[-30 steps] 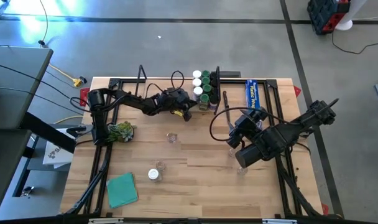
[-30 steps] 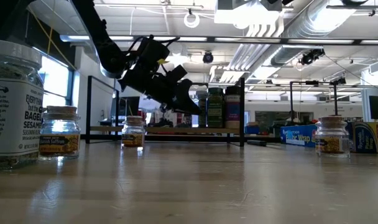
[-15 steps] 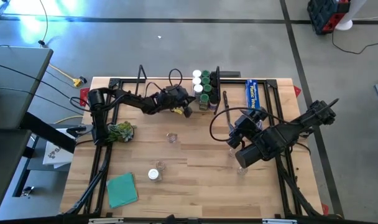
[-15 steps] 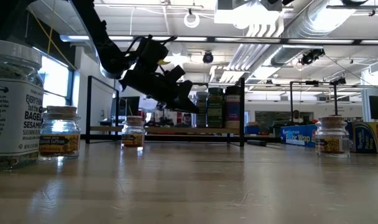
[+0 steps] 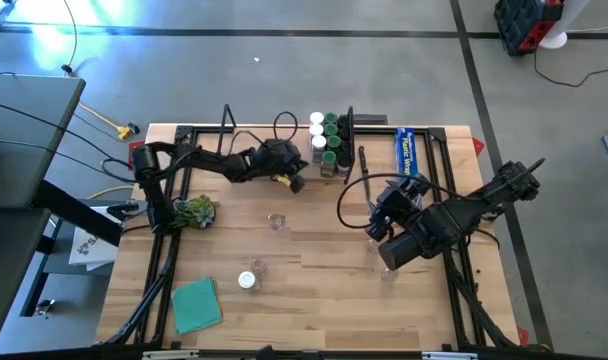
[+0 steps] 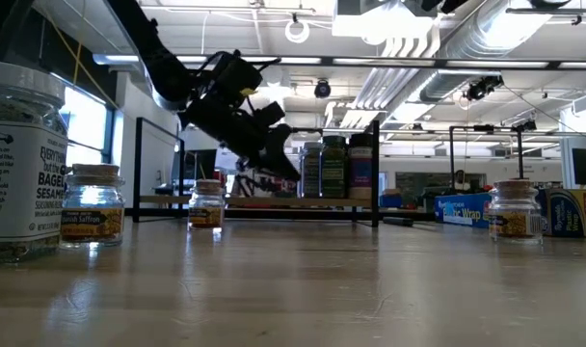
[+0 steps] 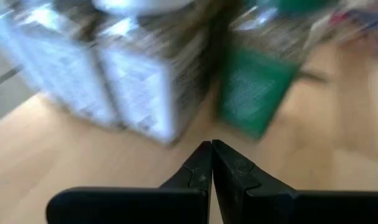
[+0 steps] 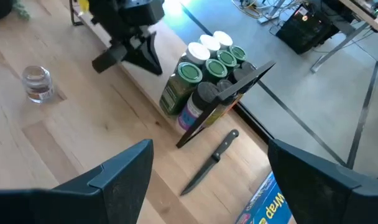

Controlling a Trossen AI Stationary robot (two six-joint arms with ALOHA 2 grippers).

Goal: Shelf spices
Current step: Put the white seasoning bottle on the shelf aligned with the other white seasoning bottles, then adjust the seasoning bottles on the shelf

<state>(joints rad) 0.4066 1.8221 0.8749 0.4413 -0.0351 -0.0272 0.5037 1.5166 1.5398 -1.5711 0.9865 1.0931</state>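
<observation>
The shelf [image 5: 250, 136] stands at the table's far edge, with black wire frames at its two ends. Several spice jars [image 5: 326, 140] with green, white and dark lids stand packed on its right end; the left wrist view shows them close up [image 7: 145, 93]. My left gripper [image 5: 296, 183] hovers shut just left of that cluster, above the shelf board [image 6: 291, 170] and touching nothing. Loose jars stand on the table [image 5: 276, 221] [image 5: 248, 280], and one more [image 5: 388, 270] stands under my right arm. My right gripper [image 8: 211, 149] is open and hangs above the table's right half.
A dark knife [image 8: 209, 164] lies just right of the shelf, and a blue wrap box [image 5: 408, 152] lies beyond it. A green leafy bunch [image 5: 194, 211] and a teal cloth [image 5: 196, 305] sit on the table's left side. In the low view, large jars [image 6: 21, 164] stand close to the camera.
My left gripper has drawn back a little from the jar cluster, toward the table's left edge. The jars have stayed where they were.
</observation>
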